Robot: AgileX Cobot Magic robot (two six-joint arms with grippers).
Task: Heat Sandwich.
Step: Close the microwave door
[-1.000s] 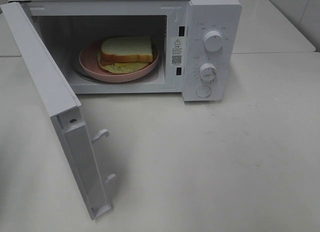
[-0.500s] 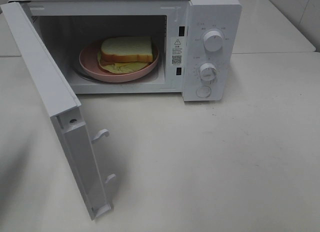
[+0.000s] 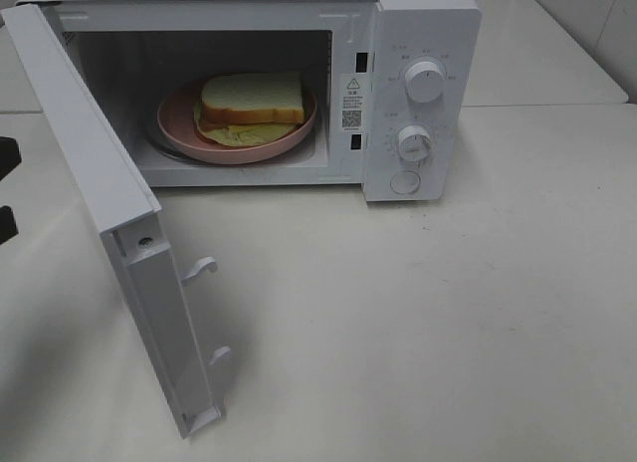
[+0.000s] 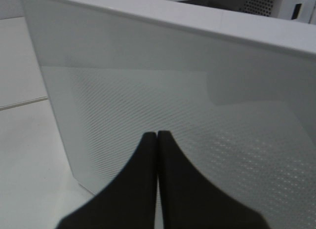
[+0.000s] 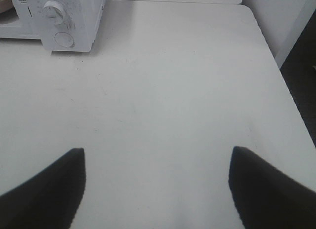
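Exterior high: microwave (image 3: 453, 29) at upper centre of frame, door (image 3: 90, 173) swung wide toward lower left. Sandwich (image 3: 253, 102) inside the cavity, lying on the pink plate (image 3: 179, 133), upper centre-left of frame. Two knobs (image 3: 425, 82) stacked on the control panel at right, round button (image 3: 405, 182) under them. White worktop (image 3: 418, 313) across the lower frame. Dark bits of the left arm (image 3: 6, 155) poking in at the left edge; neither pincer fully visible here.

Left wrist: left pincer (image 4: 157, 136) fully closed, tips pressed together, nothing between them. Pointed at the dotted outer face of the door, close to it; contact cannot be told.

Right wrist: right pincer (image 5: 155, 157) spread wide, holding nothing, over bare worktop. Corner of the microwave with one knob and the button in view, well apart from the tips.
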